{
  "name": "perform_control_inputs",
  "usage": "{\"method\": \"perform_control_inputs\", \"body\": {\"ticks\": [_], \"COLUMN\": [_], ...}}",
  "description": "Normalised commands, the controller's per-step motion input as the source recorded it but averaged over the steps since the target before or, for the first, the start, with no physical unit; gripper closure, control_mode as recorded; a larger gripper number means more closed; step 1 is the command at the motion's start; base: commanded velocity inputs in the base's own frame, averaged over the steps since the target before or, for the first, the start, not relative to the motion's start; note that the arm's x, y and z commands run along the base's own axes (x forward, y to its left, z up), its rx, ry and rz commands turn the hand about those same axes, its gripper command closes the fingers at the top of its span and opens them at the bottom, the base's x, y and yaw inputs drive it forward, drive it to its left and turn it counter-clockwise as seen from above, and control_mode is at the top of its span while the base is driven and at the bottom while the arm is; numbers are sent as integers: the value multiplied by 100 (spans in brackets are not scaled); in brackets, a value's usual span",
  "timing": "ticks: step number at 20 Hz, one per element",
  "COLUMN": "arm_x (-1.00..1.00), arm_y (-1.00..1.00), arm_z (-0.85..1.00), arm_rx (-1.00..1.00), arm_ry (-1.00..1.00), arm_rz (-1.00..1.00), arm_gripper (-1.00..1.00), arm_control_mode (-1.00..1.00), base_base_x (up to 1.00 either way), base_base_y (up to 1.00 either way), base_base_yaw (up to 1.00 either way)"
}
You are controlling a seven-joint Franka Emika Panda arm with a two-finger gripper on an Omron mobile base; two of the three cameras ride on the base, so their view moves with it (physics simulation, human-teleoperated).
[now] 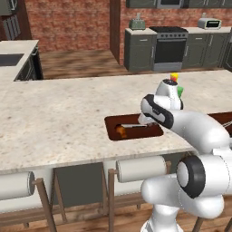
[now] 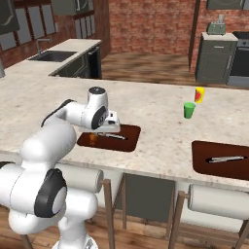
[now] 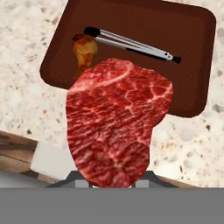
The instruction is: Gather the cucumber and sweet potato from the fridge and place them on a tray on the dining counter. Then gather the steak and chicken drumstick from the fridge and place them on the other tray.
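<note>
The fingers grip the steak [image 3: 116, 122], which hangs in the hand view just above the near edge of the brown tray [image 3: 192, 87] on the dining surface [image 1: 59, 113]. On that tray lie the chicken drumstick [image 3: 85, 50] and a pair of tongs [image 3: 131, 43], the drumstick toward one end, the tongs beyond it. The gripper [image 2: 109, 127] hovers low over the tray. Judged from here, the risk is release too early: the steak overhangs the tray's near rim and could flop half onto the surface, or land on the drumstick and nudge it
</note>
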Motion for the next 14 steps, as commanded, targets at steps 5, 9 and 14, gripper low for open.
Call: {"method": "perform_control_inputs", "body": {"ticks": [5, 9, 14], "arm_x": [25, 27, 32], "arm_y": [0, 0, 0], "arm_z": [-42, -38, -37], "arm_rx": [0, 0, 0], "arm_ry": [0, 0, 1], "arm_rz": [0, 0, 0], "arm_gripper": [100, 100, 100], "arm_control_mode": [-100, -100, -100], "base_base_x": [0, 0, 0], "base_base_y": [0, 0, 0], "base_base_yaw": [0, 0, 0]}}
